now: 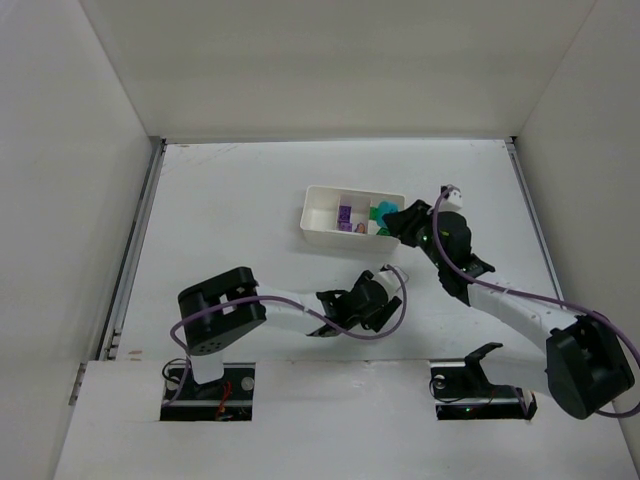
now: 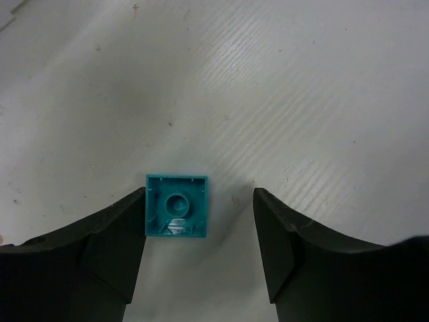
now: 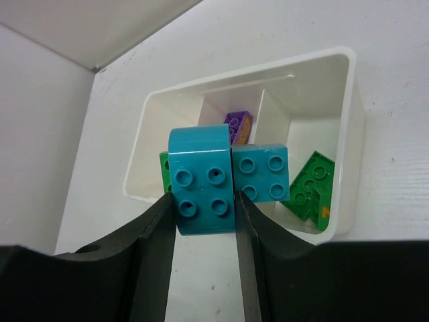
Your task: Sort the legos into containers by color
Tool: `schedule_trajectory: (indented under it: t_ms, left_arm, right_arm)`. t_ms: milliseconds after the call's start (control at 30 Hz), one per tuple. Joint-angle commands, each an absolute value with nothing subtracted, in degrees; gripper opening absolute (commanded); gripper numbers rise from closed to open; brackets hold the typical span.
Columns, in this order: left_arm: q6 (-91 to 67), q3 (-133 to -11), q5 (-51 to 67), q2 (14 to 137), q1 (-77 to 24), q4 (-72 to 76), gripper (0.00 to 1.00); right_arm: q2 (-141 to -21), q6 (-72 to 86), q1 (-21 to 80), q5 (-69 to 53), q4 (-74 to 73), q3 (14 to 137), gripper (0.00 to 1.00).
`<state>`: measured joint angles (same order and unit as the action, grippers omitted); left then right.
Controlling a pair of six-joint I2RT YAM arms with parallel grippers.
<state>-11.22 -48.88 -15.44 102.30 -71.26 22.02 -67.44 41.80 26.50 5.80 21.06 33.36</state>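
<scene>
An upturned teal lego (image 2: 176, 206) lies on the table between my left gripper's (image 2: 200, 201) open jaws, touching the left finger (image 2: 114, 235) and well apart from the right one. In the top view the left gripper (image 1: 335, 312) is low over the table in front of the tray, and this lego is hidden under it. My right gripper (image 3: 203, 201) is shut on a rounded teal lego (image 3: 201, 181) at the near end of the white tray (image 3: 348, 121). A second teal lego (image 3: 261, 172) and green legos (image 3: 312, 188) are in the nearest container. A purple lego (image 3: 238, 125) lies in the middle one.
The tray (image 1: 318, 212) stands mid-table with the right gripper (image 1: 392, 222) at its right end. White walls enclose the table on the left, back and right. Purple cables loop around both arms.
</scene>
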Motion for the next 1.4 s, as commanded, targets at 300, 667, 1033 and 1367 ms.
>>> schedule_trajectory:
  t_ms: [300,667,1033,1367]
  left_arm:
    - [-8.96,-49.49,-21.25,98.72,-71.15,20.56,0.17]
    - [-21.43,-42.10,-26.63,74.72,-55.70,26.45,0.22]
    - [-26.98,-53.52,-20.39,86.56,-42.41,23.03,0.26]
    - [-26.55,-56.78,-20.21,91.94,-40.29,22.59,0.53]
  right_arm:
    - [-66.45,42.54,25.71,4.57,24.61,32.70,0.30]
    - [-64.95,43.33,25.00,4.65,25.93,31.47,0.30]
    - [-65.66,43.33,25.00,4.39,26.89,31.11,0.30]
    - [-65.91,43.15,25.88,4.57,27.07,31.55,0.30]
